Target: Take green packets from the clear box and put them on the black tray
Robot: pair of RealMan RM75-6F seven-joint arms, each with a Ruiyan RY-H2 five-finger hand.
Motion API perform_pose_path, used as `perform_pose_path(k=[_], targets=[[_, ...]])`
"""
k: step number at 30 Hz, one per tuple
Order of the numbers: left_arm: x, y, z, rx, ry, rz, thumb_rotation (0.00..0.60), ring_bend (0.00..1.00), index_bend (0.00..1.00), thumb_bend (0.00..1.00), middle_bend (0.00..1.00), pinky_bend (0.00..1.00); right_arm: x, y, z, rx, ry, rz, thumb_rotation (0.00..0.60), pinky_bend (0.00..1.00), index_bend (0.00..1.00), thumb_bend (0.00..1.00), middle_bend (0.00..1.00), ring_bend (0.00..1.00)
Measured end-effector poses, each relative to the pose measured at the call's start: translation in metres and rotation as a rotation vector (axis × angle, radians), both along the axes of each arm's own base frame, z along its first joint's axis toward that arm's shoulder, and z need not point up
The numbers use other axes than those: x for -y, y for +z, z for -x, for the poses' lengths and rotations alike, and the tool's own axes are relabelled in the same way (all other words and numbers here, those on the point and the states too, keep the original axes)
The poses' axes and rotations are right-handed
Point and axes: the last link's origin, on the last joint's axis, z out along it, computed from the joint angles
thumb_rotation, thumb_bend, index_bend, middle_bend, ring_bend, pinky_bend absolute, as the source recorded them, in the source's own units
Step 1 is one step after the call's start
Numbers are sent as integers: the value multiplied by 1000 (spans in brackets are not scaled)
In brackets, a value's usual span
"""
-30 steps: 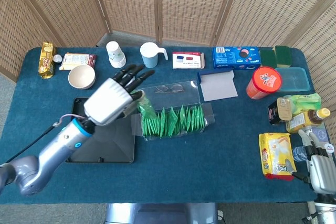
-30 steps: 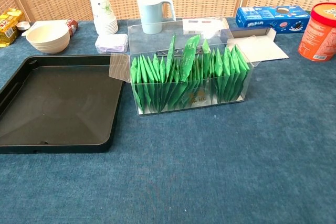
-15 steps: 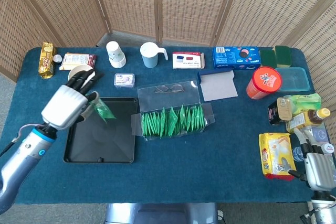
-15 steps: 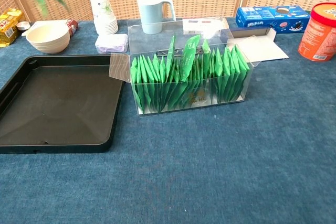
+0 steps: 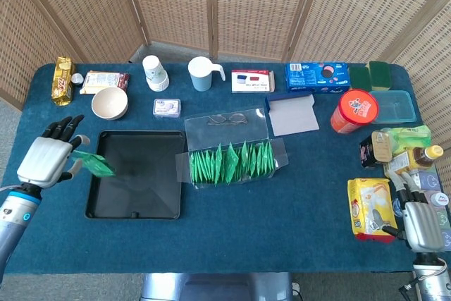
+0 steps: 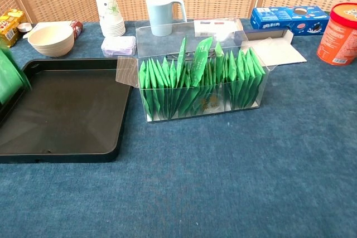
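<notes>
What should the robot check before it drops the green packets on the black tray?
1. Green packets held by left hand: not ok, just leaving it.
2. Packets over the black tray: not ok, only at its left edge.
3. Tray floor free of things: ok.
4. Right hand out of the way: ok, by the table's right edge.
5. Clear box open, with more packets: ok.
6. Height above the tray: cannot tell.

You have one black tray (image 5: 137, 206) and one clear box (image 5: 229, 147) on the tabletop (image 5: 282, 209). The green packets in the box (image 6: 195, 85) are too many and too close to count. Two more green packets are just leaving your left hand (image 5: 48, 160). You also have one bowl (image 5: 109, 103), one mug (image 5: 201, 74) and one red tub (image 5: 354, 111).
</notes>
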Motion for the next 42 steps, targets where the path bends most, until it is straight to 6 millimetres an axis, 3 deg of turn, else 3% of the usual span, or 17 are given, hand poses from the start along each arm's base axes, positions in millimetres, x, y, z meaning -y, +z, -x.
perform_pose_path(k=[13, 26, 33, 42], targets=[[29, 7, 26, 65, 113, -33, 582, 0, 126, 296, 0, 101, 6, 3, -4, -24, 15, -7, 564, 150, 0, 363, 121, 9], [95, 10, 56, 152, 204, -102, 599, 0, 114, 296, 0, 101, 10, 5, -19, -89, 39, -34, 563, 59, 0, 363, 52, 0], [120, 3, 59, 213, 201, -130, 600, 0, 114, 296, 0, 101, 10, 5, -28, -113, 66, -49, 563, 43, 0, 363, 46, 0], [126, -8, 53, 243, 188, -113, 600, 0, 114, 295, 0, 101, 8, 7, -31, -107, 72, -47, 561, 42, 3, 363, 46, 0]])
